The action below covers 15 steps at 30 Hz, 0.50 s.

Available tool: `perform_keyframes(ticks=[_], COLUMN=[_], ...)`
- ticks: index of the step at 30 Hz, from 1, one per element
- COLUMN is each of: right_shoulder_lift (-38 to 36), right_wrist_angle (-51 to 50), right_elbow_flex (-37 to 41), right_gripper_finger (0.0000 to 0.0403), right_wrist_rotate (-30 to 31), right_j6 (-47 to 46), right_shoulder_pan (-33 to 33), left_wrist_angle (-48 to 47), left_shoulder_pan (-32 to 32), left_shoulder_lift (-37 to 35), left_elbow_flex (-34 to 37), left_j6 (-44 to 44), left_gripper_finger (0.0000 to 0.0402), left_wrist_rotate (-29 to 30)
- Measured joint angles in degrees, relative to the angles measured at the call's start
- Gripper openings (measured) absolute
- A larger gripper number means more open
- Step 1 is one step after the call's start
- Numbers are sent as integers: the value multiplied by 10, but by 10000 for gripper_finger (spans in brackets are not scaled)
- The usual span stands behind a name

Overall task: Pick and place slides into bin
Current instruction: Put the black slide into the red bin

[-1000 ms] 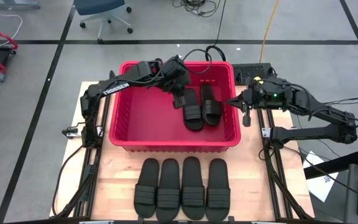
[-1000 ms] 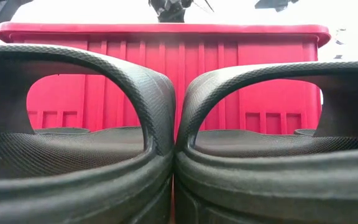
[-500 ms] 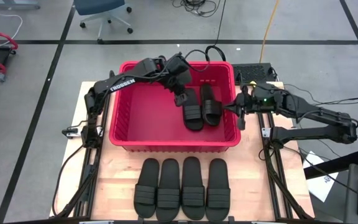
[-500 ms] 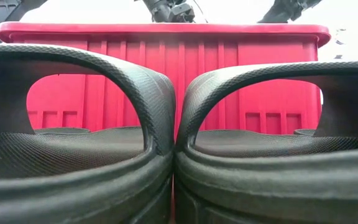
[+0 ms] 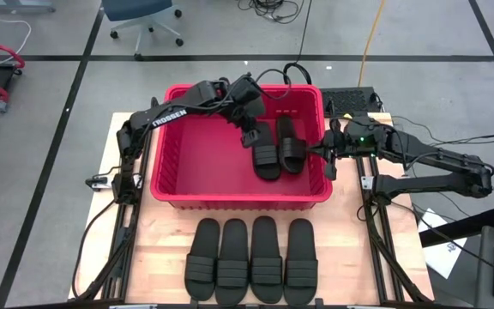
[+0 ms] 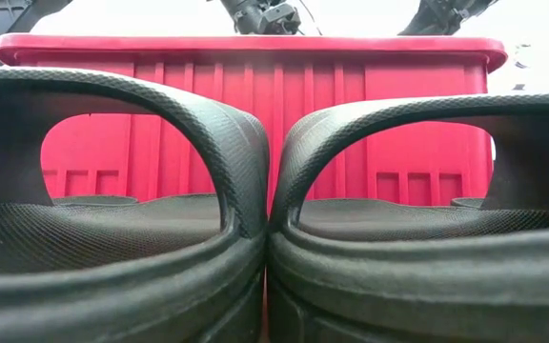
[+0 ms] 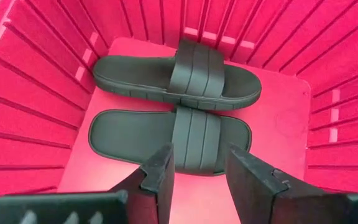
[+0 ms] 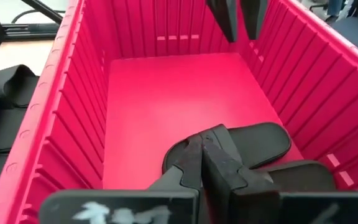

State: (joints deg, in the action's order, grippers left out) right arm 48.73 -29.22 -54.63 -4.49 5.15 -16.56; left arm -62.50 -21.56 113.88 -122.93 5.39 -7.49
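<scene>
Left pincer (image 5: 251, 136) hangs inside the bin (image 5: 197, 199), fingers (image 7: 160, 171) apart and holding nothing, well above the nearer of two slides lying there. From my left wrist camera that slide (image 7: 169, 140) sits flat on the red floor, strap up, right under the gap between my fingers; its mate (image 7: 178, 79) lies just beside it, parallel, closer to the bin wall. Both rest toward the right end of the bin, the rest of the floor bare.

Right pincer (image 5: 332, 157) hovers at the bin's right rim, fingers (image 8: 219, 163) pressed together, empty. Its camera looks along the bin's length over the same two slides.

Four more slides (image 5: 251, 257) lie in a tight row on the worktop (image 5: 157, 257) in front of the bin, side by side and touching. Low camera sits right against two of them (image 6: 122, 200), straps arching, bin's front wall red behind.
</scene>
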Motion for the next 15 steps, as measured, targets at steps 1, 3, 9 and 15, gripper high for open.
perform_keyframes(ticks=[1, 3, 9, 15], right_shoulder_lift=[1, 2, 31, 132], right_wrist_angle=[8, 20, 39, 39], right_elbow_flex=[0, 0, -8, -79], right_gripper_finger=[0, 0, 0, 0], right_wrist_rotate=[0, 0, -15, -84], right_j6=[0, -5, -5, 18], right_shoulder_pan=[-1, -8, -54, -103], left_wrist_angle=[0, 0, 6, 23], left_shoulder_pan=[0, 0, 2, 11], left_shoulder_lift=[-3, -13, -55, -112], left_elbow_flex=[0, 0, 0, 0], left_j6=[1, 11, 37, 32], left_gripper_finger=[134, 133, 133, 134], left_wrist_rotate=[0, 0, 1, 10])
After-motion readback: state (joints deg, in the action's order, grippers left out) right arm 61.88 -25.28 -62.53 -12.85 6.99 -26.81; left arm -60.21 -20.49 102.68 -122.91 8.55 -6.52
